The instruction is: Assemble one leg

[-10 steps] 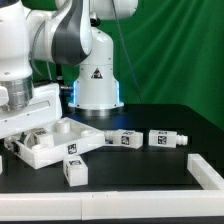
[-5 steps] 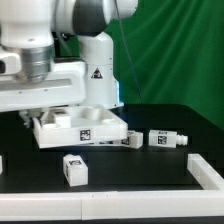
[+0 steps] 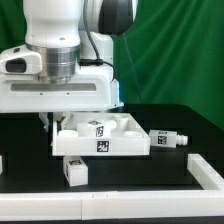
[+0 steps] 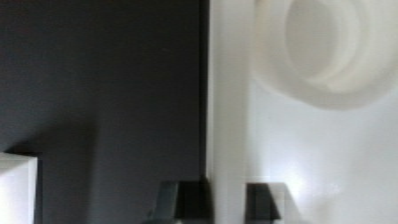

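Gripper (image 4: 226,203) pinching rim of smooth white panel (image 3: 125,130) with round hole, fingers (image 4: 187,200) either side, squarish tagged leg (image 3: 168,139) on matte black table (image 3: 140,195) at panel's 3 o'clock, second leg (image 3: 73,170) at 7 o'clock.

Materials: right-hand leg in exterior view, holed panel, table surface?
Leg: white plastic, probably; smooth matte, printed tags. Panel: likely the same plastic; soft sheen round its hole in the wrist view. Table: black, matte; material unclear.
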Robot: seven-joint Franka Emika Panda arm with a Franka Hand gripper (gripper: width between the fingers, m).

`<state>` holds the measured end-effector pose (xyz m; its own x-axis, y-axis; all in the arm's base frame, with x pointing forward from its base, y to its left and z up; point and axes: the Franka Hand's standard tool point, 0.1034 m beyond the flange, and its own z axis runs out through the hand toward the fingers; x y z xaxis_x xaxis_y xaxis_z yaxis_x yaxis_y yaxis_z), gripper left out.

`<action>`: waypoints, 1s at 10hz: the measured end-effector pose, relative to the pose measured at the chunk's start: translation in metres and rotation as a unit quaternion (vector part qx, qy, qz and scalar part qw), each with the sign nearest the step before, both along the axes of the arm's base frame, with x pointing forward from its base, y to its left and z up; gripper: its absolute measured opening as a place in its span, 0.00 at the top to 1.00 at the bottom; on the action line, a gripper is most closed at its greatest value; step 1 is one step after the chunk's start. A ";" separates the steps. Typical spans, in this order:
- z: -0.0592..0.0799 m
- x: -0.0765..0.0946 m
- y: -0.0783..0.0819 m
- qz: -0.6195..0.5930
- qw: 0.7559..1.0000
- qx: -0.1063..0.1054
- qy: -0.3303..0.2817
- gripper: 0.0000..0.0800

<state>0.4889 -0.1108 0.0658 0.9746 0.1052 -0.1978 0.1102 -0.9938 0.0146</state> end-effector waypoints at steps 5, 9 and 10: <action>-0.009 0.062 0.054 -0.035 0.999 -0.007 -0.025 0.93; -0.010 0.068 0.059 -0.037 0.999 -0.009 -0.028 0.93; -0.011 0.068 0.059 -0.037 0.999 -0.009 -0.028 0.93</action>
